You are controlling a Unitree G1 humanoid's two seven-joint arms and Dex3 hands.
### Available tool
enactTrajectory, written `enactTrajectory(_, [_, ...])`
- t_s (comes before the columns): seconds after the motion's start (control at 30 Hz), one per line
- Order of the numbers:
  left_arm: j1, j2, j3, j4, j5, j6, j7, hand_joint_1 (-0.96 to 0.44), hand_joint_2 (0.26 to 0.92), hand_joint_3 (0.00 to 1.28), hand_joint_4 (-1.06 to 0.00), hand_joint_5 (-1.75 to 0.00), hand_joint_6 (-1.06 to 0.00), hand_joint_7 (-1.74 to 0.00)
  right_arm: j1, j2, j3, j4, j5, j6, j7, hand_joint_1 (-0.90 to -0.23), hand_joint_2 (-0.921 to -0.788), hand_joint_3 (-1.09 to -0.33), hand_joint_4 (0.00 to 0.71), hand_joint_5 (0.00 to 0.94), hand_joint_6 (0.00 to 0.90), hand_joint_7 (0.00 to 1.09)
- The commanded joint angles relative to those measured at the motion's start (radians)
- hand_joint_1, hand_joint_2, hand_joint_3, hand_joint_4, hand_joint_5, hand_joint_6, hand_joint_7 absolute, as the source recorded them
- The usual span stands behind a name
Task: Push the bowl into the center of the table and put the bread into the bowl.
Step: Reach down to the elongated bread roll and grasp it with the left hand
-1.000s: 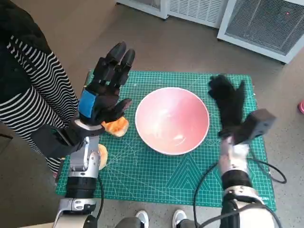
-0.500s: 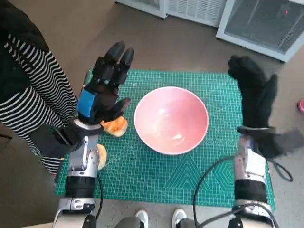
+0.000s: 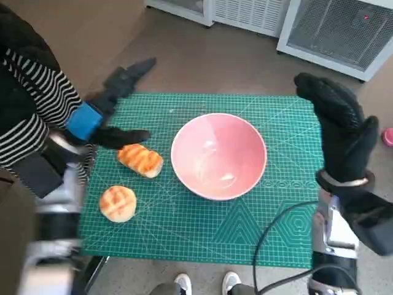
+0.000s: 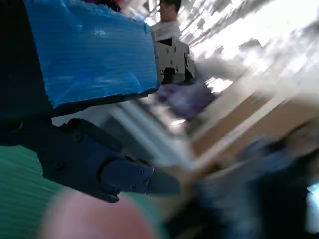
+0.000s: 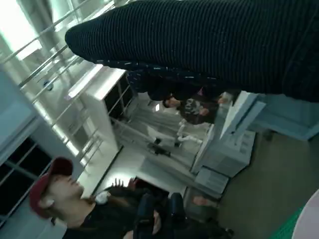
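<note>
Pink bowl [image 3: 218,155] mid-mat, striped bread [image 3: 140,160] beside (both hands empty)

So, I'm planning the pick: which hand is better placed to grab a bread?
Probably the left hand: it hovers open beside the striped bread, while the right hand is raised beyond the bowl.

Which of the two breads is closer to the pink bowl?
The long striped bread, lying just beside the bowl. The round bread sits farther off, nearer the table's front edge.
</note>
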Motion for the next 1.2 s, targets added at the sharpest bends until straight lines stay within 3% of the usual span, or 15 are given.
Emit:
enactTrajectory(0.03, [-0.071, 0.087, -0.060, 0.053, 0.050, 0.037, -0.086, -0.38, 0.767, 0.01, -0.23, -0.01, -0.23, -0.32, 0.039, -0.014, 0.005, -0.043, -0.013, 0.042, -0.013, -0.727, -0.921, -0.722, 0.158, 0.018, 0.129, 0.39])
enactTrajectory(0.23, [-0.121, 0.136, -0.123, 0.098, 0.115, 0.067, -0.128, -0.24, 0.747, 0.00, -0.24, 0.00, -0.30, -0.19, 0.044, -0.019, 0.005, -0.054, -0.011, 0.061, -0.010, -0.728, -0.921, -0.722, 0.159, 0.015, 0.125, 0.40])
enactTrajectory(0.47, [-0.163, 0.158, -0.207, 0.137, 0.220, 0.103, -0.140, -0.20, 0.740, 0.00, -0.22, 0.00, -0.34, -0.09, 0.045, -0.017, 0.009, -0.066, -0.017, 0.079, -0.015, -0.726, -0.921, -0.721, 0.160, 0.013, 0.121, 0.40])
enactTrajectory(0.8, [-0.174, 0.122, -0.322, 0.194, 0.386, 0.094, -0.062, -0.18, 0.746, 0.00, -0.19, 0.00, -0.35, -0.04, 0.044, -0.010, 0.019, -0.077, -0.010, 0.104, -0.013, -0.722, -0.921, -0.720, 0.161, 0.010, 0.116, 0.41])
enactTrajectory(1.2, [-0.245, 0.010, -0.426, 0.468, 0.474, 0.047, 0.023, -0.05, 0.743, 0.00, -0.21, -0.01, -0.36, -0.02, 0.047, -0.008, 0.019, -0.070, -0.001, 0.114, -0.008, -0.711, -0.921, -0.696, 0.164, 0.008, 0.110, 0.42])
